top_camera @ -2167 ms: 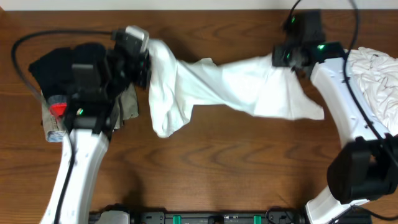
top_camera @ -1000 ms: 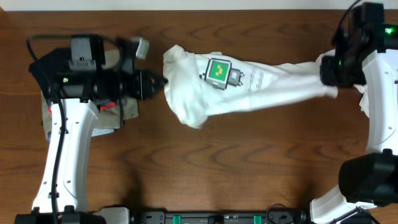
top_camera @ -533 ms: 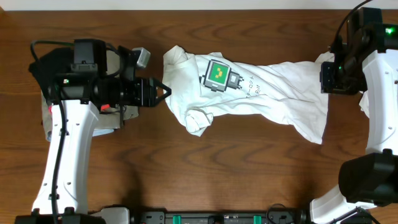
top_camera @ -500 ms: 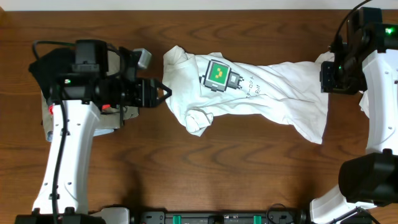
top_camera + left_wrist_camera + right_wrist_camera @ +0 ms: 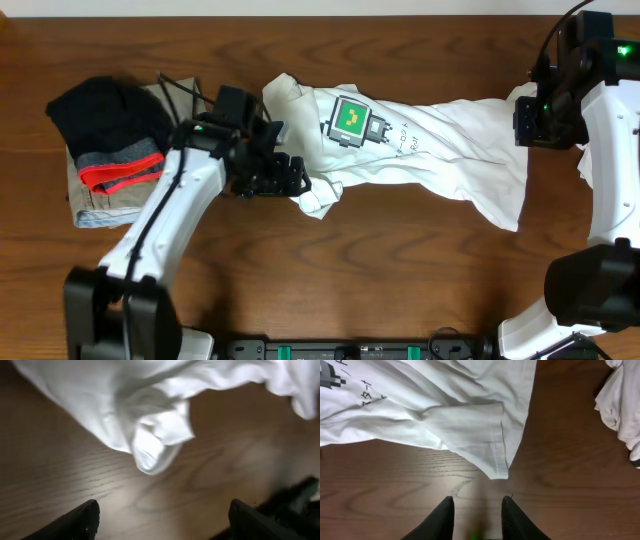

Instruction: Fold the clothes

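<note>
Only overhead shows the whole white T-shirt (image 5: 450, 140) on the tabletop (image 5: 380, 270); wrist views show left gripper (image 5: 165, 520) jaws wide, right gripper (image 5: 477, 516) jaws narrowly apart, both holding nothing.

This looks like a robotics lab bench, not a home. A white left arm (image 5: 150, 240) and right arm (image 5: 605, 160) stand at either end of a dark wooden table (image 5: 400, 290), with loose black cables (image 5: 553, 40) trailing from them. A black rail (image 5: 340, 350) with green connectors runs along the near edge. Clothes (image 5: 450, 140) lie on the bare wood, and a plain pale wall (image 5: 300, 6) shows beyond.
</note>
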Robot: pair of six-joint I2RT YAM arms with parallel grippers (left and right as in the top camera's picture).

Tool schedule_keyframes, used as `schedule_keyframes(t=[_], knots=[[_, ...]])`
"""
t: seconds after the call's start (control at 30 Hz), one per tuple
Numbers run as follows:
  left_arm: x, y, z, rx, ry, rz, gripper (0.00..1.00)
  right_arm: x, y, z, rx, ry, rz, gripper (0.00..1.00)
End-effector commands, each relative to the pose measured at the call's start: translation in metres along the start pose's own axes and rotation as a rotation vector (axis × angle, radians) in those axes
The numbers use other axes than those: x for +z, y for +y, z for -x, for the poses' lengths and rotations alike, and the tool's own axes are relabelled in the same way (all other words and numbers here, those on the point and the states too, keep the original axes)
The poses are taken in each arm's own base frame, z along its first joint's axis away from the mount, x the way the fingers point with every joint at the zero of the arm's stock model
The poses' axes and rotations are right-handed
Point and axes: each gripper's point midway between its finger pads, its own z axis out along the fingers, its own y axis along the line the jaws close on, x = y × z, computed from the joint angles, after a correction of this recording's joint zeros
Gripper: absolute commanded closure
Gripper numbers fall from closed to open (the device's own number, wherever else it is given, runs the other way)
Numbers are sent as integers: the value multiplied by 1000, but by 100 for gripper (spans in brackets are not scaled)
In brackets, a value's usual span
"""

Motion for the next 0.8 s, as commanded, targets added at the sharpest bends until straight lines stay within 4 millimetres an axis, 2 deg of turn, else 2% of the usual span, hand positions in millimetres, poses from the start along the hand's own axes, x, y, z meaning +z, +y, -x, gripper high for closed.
schedule_keyframes(t=[0.0,0.07,0.3,0.63,0.73,0.77], knots=[[18,17,0,-118,33,61,16,-3,0,-3,10,-4,23,71],[29,21,4,-123,43,58,16,-3,3,-3,10,-4,37,71],[64,11,9,-111,92,-25,16,-3,3,-1,10,-11,37,72],[88,6,20,-84,74,-31,17,-3,3,-2,9,-10,37,72],[88,6,21,-82,69,-33,34,-3,3,-2,9,-7,37,75],[88,6,22,-81,68,-33,46,-3,3,-2,10,-6,37,76]])
